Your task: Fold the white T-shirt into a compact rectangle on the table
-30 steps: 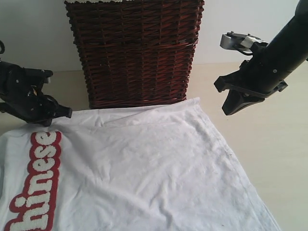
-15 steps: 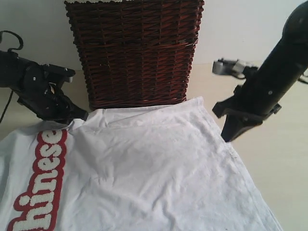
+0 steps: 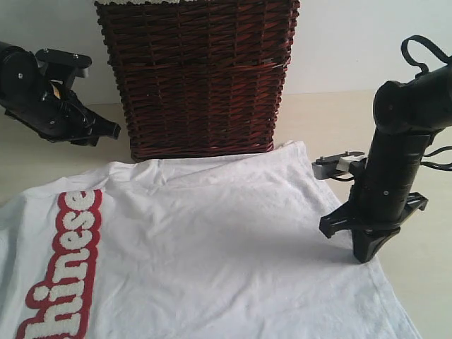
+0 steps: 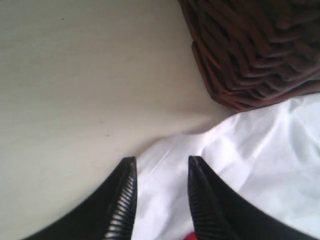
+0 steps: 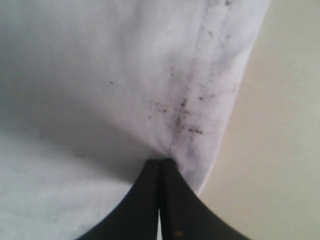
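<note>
White T-shirt [image 3: 212, 240]: strip [image 3: 63, 261] reads "hinese", perhaps "Chinese".

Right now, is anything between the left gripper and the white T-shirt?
Nothing visible. The left gripper hangs open by the white T-shirt edge above the table; the wicker basket stands beside it, not between.

The shirt [image 3: 212, 240] is matt creased cloth (hem dark-speckled by the right gripper [image 5: 159, 162]), the table [image 3: 325, 120] smooth, the basket [image 3: 198, 78] rough wicker.
</note>
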You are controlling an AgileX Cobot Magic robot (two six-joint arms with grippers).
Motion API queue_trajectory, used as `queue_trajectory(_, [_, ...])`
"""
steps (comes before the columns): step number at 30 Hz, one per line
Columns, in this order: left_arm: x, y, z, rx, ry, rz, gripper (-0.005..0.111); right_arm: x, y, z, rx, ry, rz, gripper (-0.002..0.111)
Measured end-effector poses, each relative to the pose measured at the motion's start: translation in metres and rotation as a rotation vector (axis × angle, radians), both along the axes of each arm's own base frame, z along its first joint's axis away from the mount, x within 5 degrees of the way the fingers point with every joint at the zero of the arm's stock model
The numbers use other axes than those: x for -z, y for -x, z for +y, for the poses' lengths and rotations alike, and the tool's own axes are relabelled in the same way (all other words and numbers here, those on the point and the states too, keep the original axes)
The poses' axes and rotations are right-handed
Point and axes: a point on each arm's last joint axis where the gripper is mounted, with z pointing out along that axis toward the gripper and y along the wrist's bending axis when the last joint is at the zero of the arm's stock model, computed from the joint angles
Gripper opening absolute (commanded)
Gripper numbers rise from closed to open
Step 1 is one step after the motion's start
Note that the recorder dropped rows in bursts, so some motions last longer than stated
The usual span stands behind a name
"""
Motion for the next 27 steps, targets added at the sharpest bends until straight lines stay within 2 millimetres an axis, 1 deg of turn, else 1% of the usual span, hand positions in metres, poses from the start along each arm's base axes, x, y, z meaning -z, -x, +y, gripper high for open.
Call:
queue_trajectory(5, [0.001,0.001,0.006,-0.021,-0.008,0.029,0.035,0.002,0.009,-0.015,0.027,0.061,0.04,0.0])
queue_trajectory(11, [0.002,0.002,0.008,-0.027,-0.01,0.039,0.036,0.001,0.013,-0.019,0.018,0.085,0.08,0.0])
queue_trajectory(13, [0.003,0.002,0.008,-0.027,-0.012,0.046,0.041,0.001,0.015,-0.02,0.014,0.092,0.1,0.0])
queue_trajectory(14, [0.005,0.001,0.008,-0.03,-0.012,0.051,0.046,0.001,0.016,-0.02,0.014,0.093,0.105,0.0])
queue_trajectory(17, [0.025,0.001,0.008,-0.032,-0.028,0.111,0.06,0.001,0.016,-0.021,0.015,0.095,0.11,0.0])
queue_trajectory(19, [0.042,0.0,0.008,-0.034,-0.037,0.153,0.063,0.0,0.015,-0.021,0.017,0.094,0.11,0.0])
queue_trajectory(22, [0.06,-0.003,0.007,-0.032,-0.043,0.184,0.062,-0.002,0.011,-0.019,0.023,0.079,0.115,0.0])
queue_trajectory(23, [0.063,-0.004,0.006,-0.031,-0.041,0.18,0.061,-0.002,0.011,-0.019,0.017,0.078,0.121,0.0])
queue_trajectory(25, [0.067,-0.008,0.005,-0.033,-0.026,0.162,0.055,-0.004,0.009,-0.02,0.021,0.068,0.121,0.0])
queue_trajectory(27, [0.07,-0.012,0.003,-0.033,-0.019,0.15,0.046,-0.006,0.005,-0.019,0.027,0.059,0.103,0.0])
